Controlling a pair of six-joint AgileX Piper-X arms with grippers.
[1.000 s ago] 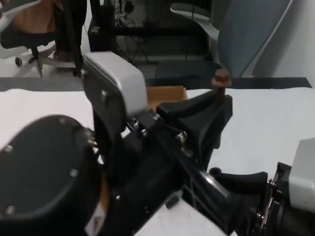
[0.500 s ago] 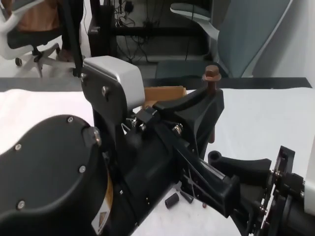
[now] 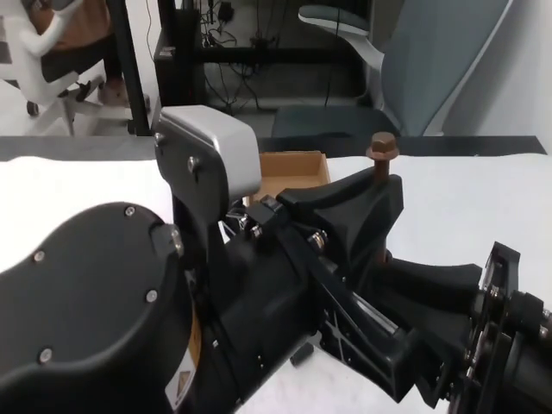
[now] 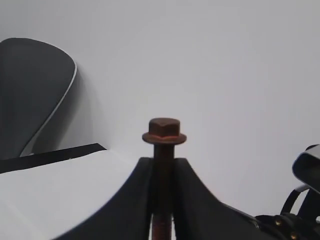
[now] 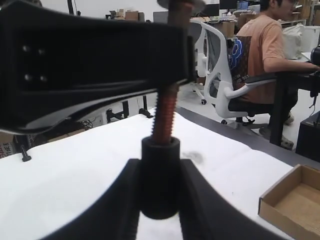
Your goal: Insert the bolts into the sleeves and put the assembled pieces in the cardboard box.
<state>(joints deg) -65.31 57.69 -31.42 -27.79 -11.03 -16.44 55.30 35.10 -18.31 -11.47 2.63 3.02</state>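
Grips the bolt (image 4: 164,134) upright in the left gripper (image 4: 163,167), fingers pinched narrow on the shank just under the flanged head, well above the surface (image 3: 483,207). Holds the sleeve (image 5: 160,192) in the right gripper (image 5: 160,167), fingers closed against its sides, directly beneath. Against a second ago, shows the left gripper nudged sideways and back and set slightly lower, and the right gripper raised and drawn in under it, closing the open gap seen half a second ago. In the right wrist view, puts the threaded end right at the sleeve's mouth, seemingly just entered; cannot tell how deep. Reads as alignment done and insertion only begun, with most of the thread bare above the sleeve. Calls next for a straight push along the bolt's axis, with any tilt likely to catch the thread on the rim. Leaves the cardboard box (image 3: 297,156) farther back on the surface, beyond both arms, with no assembled piece on the part of its floor shown in the right wrist view, and a small dark piece (image 3: 301,354) lying loose near the arms.
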